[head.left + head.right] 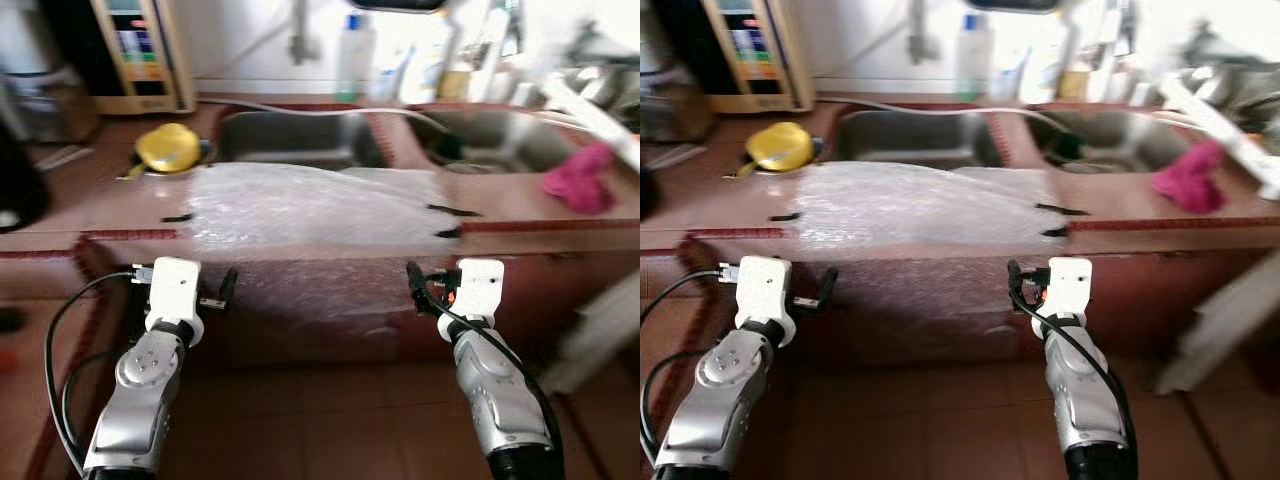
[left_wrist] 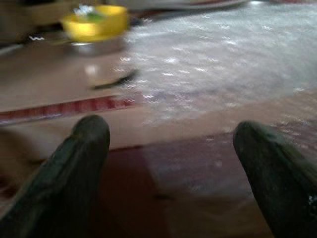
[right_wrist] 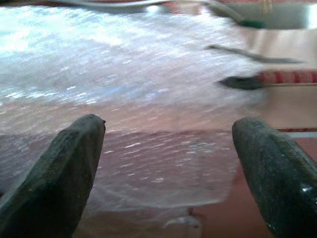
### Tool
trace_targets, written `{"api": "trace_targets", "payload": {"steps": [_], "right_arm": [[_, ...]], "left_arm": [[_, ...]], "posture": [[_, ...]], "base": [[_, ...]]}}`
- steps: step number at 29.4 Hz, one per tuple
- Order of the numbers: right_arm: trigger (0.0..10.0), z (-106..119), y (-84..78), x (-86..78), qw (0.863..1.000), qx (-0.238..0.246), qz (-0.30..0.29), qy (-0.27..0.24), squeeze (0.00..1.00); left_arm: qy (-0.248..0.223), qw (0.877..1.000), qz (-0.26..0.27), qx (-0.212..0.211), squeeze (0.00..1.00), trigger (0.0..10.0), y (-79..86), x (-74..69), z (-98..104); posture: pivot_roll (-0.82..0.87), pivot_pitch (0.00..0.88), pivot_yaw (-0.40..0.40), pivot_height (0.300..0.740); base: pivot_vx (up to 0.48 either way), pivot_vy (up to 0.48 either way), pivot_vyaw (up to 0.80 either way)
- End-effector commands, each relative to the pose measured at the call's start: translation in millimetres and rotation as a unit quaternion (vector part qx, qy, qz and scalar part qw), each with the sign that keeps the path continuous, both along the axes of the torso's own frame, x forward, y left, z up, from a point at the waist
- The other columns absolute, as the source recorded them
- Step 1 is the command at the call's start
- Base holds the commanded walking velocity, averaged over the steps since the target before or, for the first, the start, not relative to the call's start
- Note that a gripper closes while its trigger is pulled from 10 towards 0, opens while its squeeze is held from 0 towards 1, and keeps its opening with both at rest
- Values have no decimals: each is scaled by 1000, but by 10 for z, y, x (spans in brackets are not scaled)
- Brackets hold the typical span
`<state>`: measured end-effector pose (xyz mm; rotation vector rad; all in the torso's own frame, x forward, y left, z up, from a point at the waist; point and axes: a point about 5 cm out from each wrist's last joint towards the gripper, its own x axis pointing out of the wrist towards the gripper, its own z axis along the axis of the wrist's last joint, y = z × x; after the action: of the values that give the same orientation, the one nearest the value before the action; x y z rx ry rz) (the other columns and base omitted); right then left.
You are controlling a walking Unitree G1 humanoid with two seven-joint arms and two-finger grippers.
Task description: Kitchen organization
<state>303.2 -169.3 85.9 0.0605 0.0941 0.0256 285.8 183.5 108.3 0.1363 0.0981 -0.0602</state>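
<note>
A sheet of clear bubble wrap [image 1: 300, 205] lies on the reddish-brown counter [image 1: 90, 205] before the double sink and hangs down over the front edge. Small black tape strips [image 1: 450, 210] hold its corners. My left gripper [image 1: 222, 292] is below the counter edge at the sheet's left side, open and holding nothing; its fingers [image 2: 79, 163] frame the counter lip. My right gripper [image 1: 420, 290] is at the same height toward the sheet's right side, open, with the hanging wrap [image 3: 163, 163] just beyond its fingertips. A yellow bowl [image 1: 168, 147] sits on the counter at the back left.
Two steel sink basins [image 1: 295, 135] lie behind the wrap. A pink cloth [image 1: 580, 178] rests on the counter at the right. An appliance [image 1: 140, 50] and bottles [image 1: 355, 55] line the back wall. A white panel [image 1: 600, 330] leans at the lower right.
</note>
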Motion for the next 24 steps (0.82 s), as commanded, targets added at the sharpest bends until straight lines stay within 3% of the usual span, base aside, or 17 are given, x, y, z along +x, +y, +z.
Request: {"api": "trace_targets", "payload": {"steps": [1,5,11,19,20,21,24], "right_arm": [[10000,29,-28,6,1000,3,-9,-9,0],[10000,26,-42,-12,1000,5,-14,-10,0],[10000,36,-57,-12,1000,-4,-12,-10,0],[10000,227,-78,23,999,-23,-19,-34,0],[10000,244,-70,16,999,-28,-15,-34,0],[10000,291,-6,-16,997,-65,25,-44,0],[10000,333,42,-64,992,-91,67,-47,0]], "left_arm": [[3,1000,7,0,0,10000,-2,21,18],[4,1000,6,-22,0,10000,-114,6,-12],[15,999,16,-43,0,10000,-125,-10,-72],[21,998,-15,-53,0,10000,-189,13,-96],[20,998,-23,-49,0,10000,-207,15,-92],[17,998,-36,-38,0,10000,-236,17,-86],[12,997,-65,-29,0,10000,-304,27,-69]], "posture": [[109,0,-12,740],[104,0,-11,740],[106,0,-23,740],[98,0,-12,740],[90,0,12,740],[81,0,21,740],[75,0,15,740]], "base": [[0,0,450],[0,0,0],[0,0,0],[0,0,0],[0,0,0],[0,0,0],[0,0,0]]}}
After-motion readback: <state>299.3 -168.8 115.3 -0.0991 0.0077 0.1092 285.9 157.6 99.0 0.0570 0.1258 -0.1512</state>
